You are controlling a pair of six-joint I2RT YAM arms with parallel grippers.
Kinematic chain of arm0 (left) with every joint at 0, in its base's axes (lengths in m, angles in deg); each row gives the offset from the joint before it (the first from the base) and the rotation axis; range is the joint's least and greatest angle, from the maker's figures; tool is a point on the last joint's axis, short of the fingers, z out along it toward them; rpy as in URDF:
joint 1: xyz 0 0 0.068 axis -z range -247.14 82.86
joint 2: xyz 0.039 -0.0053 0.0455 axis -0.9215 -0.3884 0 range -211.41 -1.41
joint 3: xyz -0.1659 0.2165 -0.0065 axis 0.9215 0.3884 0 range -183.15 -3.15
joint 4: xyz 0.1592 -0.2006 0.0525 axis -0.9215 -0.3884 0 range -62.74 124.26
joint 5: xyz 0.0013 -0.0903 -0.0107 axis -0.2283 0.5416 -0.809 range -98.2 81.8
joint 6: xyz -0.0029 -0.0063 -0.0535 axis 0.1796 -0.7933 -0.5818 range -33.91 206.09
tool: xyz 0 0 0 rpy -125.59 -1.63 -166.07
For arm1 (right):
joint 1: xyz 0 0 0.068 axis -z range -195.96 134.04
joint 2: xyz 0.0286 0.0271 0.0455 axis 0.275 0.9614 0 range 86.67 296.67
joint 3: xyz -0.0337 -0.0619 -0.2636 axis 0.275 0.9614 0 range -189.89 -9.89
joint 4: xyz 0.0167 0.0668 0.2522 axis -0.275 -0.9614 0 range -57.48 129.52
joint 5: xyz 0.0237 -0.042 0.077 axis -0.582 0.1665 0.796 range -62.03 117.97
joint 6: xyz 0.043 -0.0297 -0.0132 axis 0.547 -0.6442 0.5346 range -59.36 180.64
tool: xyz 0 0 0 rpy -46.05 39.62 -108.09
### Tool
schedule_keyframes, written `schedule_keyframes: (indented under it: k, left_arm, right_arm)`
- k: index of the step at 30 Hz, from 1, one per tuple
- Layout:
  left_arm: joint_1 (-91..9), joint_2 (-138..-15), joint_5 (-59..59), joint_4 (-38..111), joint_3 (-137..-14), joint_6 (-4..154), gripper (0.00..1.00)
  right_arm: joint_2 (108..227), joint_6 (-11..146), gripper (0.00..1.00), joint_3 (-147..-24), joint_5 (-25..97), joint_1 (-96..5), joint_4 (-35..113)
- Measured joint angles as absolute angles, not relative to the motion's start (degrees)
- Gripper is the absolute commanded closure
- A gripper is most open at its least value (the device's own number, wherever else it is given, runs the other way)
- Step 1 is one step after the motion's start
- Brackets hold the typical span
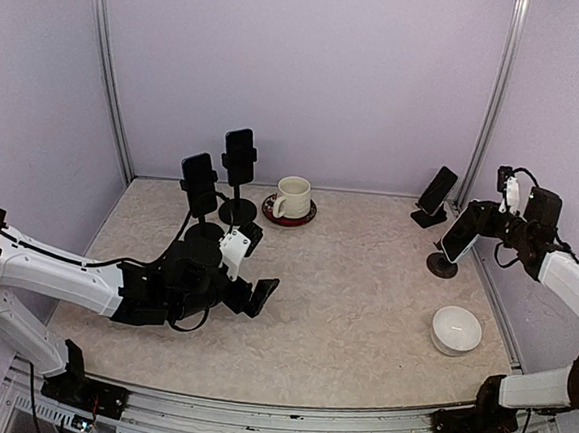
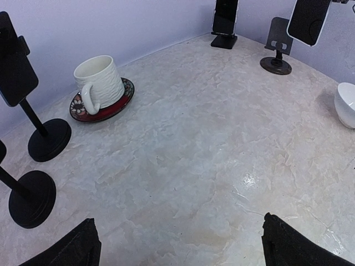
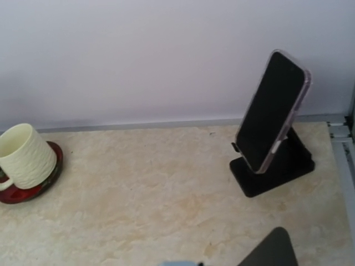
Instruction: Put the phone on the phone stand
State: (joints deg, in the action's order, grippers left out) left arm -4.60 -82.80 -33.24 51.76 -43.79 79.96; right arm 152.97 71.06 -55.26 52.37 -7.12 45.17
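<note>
The right gripper (image 1: 472, 229) is clamped on a dark phone (image 1: 457, 237), holding it tilted in the air just above the round-based phone stand (image 1: 442, 265) at the right side of the table (image 1: 362, 313). The phone is not yet seated. The placing step appears to be under way. Next, its lower edge needs easing onto the stand's ledge before release. The left gripper (image 1: 253, 272) rests mid-table, jaws spread wide, empty.

table top (image 2: 211, 144): marble-pattern, smooth, slight sheen | mug (image 2: 100, 77): white ceramic, ribbed, glossy | saucer (image 2: 125, 97): red glazed | bowl (image 2: 346, 105): white, smooth, glossy | phone (image 2: 308, 21): black, smooth face | phone stand (image 2: 275, 65): matt black | rear phone (image 3: 270, 113): clear plastic case
</note>
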Motion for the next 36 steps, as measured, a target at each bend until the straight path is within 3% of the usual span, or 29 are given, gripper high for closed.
schedule_keyframes:
  k: [36]
  left_arm:
    - [-4.60, -82.56, -32.82, 50.49, -43.90, 79.04, 0.01]
  right_arm:
    - [171.24, 65.00, 1.00, -64.79, 59.26, -4.08, 49.04]
